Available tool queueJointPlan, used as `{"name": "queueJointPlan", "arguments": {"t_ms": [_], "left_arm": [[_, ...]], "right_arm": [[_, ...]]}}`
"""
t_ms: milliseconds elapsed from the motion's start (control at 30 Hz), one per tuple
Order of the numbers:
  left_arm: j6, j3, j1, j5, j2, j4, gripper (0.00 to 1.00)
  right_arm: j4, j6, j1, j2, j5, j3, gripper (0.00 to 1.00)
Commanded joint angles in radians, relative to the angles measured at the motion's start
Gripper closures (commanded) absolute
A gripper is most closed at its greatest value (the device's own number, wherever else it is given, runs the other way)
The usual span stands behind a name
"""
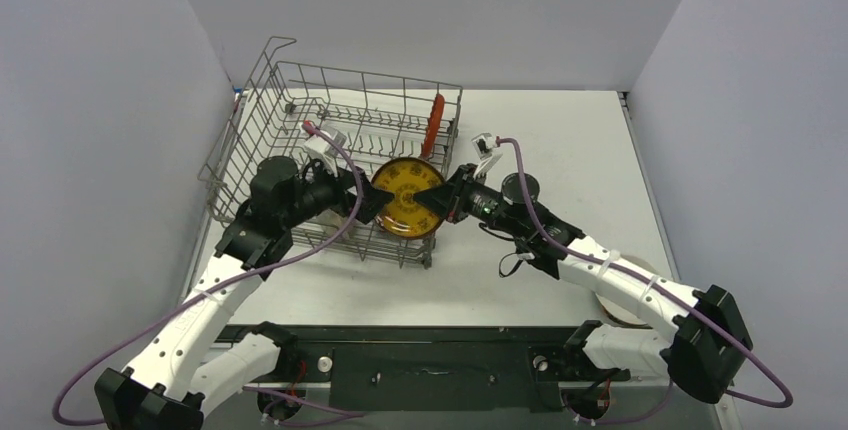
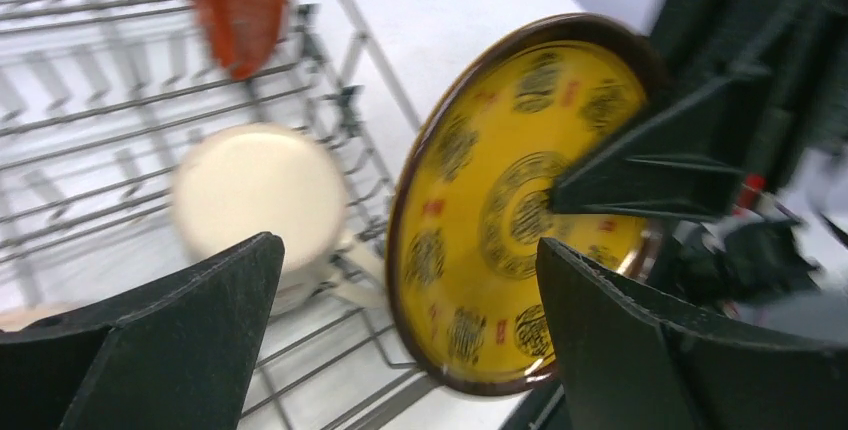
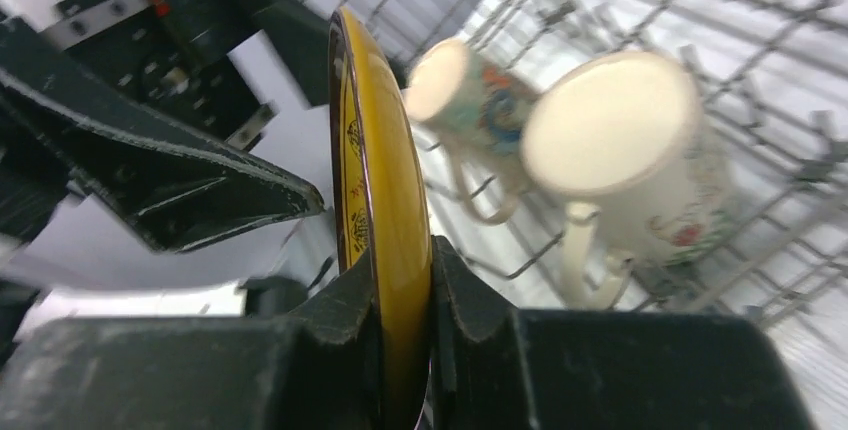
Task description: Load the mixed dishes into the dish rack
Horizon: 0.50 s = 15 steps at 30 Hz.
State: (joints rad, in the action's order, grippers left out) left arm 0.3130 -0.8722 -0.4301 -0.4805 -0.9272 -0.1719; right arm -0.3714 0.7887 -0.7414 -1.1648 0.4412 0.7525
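Right wrist view: we are looking along the right tool [image 3: 405, 285], whose two fingers are pressing together on the rim of the yellow saucer [image 3: 385, 180], pinching it upright and edge-on. From overhead, the saucer is showing its dark-patterned face at the near right corner of the dish rack [image 1: 250, 140]; we cannot tell whether its rim is resting on the wires. Facing it from the other side, the left tool [image 2: 408, 250] is holding its fingers spread wide. One tip is lying close beside the saucer, and we cannot tell whether it is touching. Just beyond, inside the rack, the cream mug [image 3: 610, 120] is turning a round pale end toward us, and a patterned mug [image 3: 455, 85] is sitting next to it, both blurred. Farthest away, the red plate [image 1: 433, 122] is standing on edge by the rack's far right side, with the white worktop [image 1: 560, 140] stretching out to its right.
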Motion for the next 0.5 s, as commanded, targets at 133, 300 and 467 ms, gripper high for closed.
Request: {"name": "queueJointPlan", "arguments": {"t_ms": [133,300,467], "left_arm": [[-0.066,-0.094,0.002,0.629,0.066,-0.183,0.03],[-0.063,-0.083,-0.001,0.745,0.095,-0.194,0.04],[-0.073,-0.075,-0.010,0.713,0.107,-0.178,0.04]], "right_arm": [[0.374,-0.048,-0.111,0.010,-0.836,0.275,1.00],[0.590,0.011,-0.144,-0.132,-1.097,0.474,1.00],[0.756,0.013,-0.172,-0.274,-1.304,0.701,1.00]]}}
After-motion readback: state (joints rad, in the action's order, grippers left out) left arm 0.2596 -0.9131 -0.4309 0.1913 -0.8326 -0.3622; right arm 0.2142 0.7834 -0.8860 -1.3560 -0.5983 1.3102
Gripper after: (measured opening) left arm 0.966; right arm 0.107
